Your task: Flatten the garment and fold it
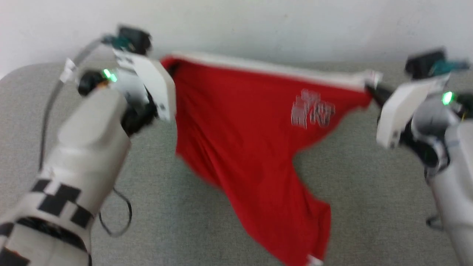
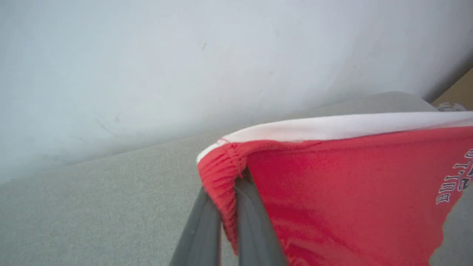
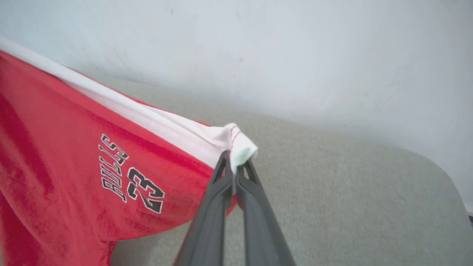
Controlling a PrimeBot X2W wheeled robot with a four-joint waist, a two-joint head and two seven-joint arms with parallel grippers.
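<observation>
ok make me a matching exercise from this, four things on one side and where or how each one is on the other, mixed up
1 left gripper
2 right gripper
3 BULLS 23 print
4 grey fabric surface

A shut on the end of the white trim
B shut on the red ribbed corner of the garment
C beneath the garment
D on the garment, nearer the right gripper

Pairs: 1-B, 2-A, 3-D, 4-C
</observation>
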